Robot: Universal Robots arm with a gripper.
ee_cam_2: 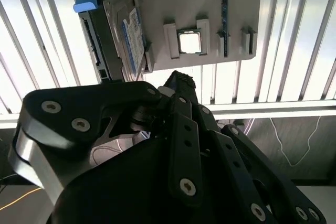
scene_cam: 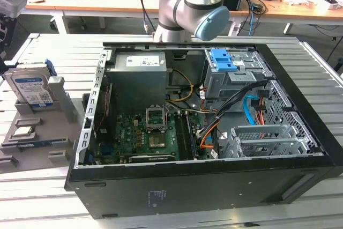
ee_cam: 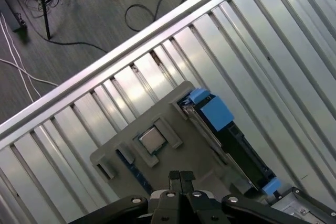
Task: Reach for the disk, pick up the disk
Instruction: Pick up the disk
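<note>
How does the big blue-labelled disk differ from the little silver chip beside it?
The disk stands on edge in a slot; the chip lies flat in a recess. The disk is far larger and rectangular; the chip is small and square. The disk carries a blue-and-white label and blue rail; the chip is bare silver. Both sit on the grey holder.

Silver-grey disk [scene_cam: 29,87], blue-railed, standing on edge in grey holder [scene_cam: 60,96].
</note>
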